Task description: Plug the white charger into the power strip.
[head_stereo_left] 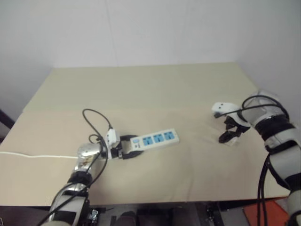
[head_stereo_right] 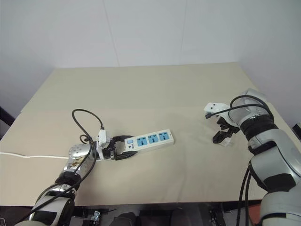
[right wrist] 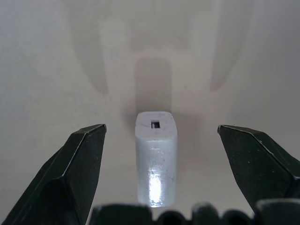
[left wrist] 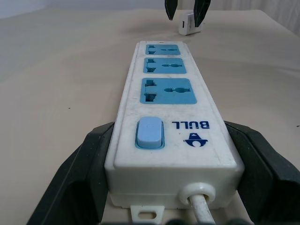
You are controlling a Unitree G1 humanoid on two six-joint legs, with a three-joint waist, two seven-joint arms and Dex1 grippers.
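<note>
Lower left, the left gripper [head_stereo_right: 123, 151] clamps the power strip [head_stereo_right: 149, 140] — steadying it. At right, the right gripper [right wrist: 159, 140] straddles the white charger [right wrist: 156, 157], jaws wide — likely poised to grasp.

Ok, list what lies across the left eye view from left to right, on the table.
Thin white cord → left gripper, shut on the power strip's near end → power strip → right gripper, open over the charger.
</note>
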